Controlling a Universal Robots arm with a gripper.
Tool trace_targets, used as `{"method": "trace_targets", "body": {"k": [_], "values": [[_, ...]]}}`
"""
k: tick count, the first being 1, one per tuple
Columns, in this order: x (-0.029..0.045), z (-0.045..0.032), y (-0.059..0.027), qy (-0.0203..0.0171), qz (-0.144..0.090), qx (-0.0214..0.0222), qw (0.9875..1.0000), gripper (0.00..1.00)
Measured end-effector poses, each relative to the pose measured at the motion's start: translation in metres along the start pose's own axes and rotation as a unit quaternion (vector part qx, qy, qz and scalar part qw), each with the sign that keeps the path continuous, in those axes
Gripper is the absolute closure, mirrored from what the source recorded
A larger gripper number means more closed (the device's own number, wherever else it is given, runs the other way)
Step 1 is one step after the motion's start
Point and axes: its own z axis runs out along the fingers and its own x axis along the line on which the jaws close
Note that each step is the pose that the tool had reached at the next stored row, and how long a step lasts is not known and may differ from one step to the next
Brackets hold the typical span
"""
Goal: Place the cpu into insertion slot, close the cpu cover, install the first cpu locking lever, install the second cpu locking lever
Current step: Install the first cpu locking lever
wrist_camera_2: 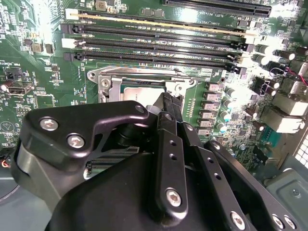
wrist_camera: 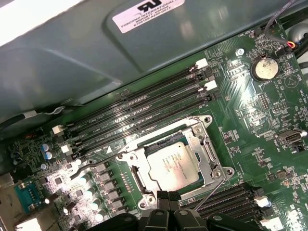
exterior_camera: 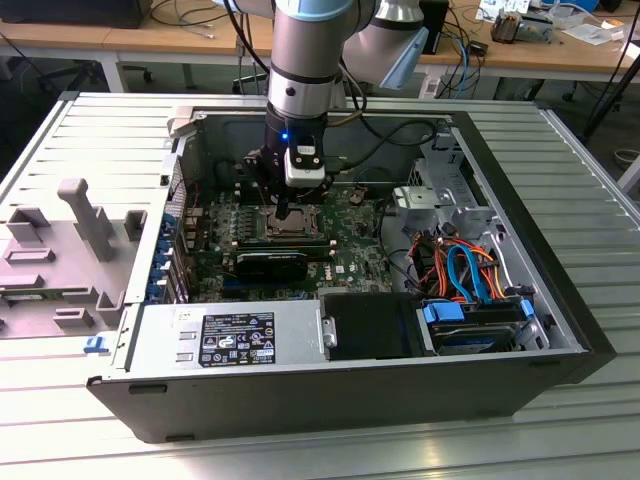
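Observation:
The cpu (wrist_camera: 172,163), a silver-grey square chip, lies flat in the insertion slot (exterior_camera: 290,228) on the green motherboard. The cpu cover (wrist_camera: 129,159), a silver frame with a square cut-out, lies down around the chip. One thin wire lever (wrist_camera: 96,164) sticks out from one corner of the socket. A second lever (wrist_camera: 207,195) angles away from the opposite corner. My gripper (wrist_camera: 166,195) hovers at the socket's edge, shut with nothing between its black fingers. In the second wrist view the gripper (wrist_camera_2: 166,98) partly covers the cpu (wrist_camera_2: 139,89). In the exterior view the gripper (exterior_camera: 284,212) points straight down over the socket.
Long black memory slots (wrist_camera: 139,115) run beside the socket. A black card (exterior_camera: 270,265) sits just in front of it. The power supply (exterior_camera: 230,340) fills the case's front. Coloured cables (exterior_camera: 470,265) and a drive cage (exterior_camera: 435,205) stand at the exterior view's right. A grey fixture (exterior_camera: 70,250) rests outside.

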Motion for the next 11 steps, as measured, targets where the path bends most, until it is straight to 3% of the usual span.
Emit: {"method": "trace_targets", "body": {"k": [11], "values": [[0.0, 0.0, 0.0, -0.0008, -0.008, 0.0006, 1.0, 0.89]]}}
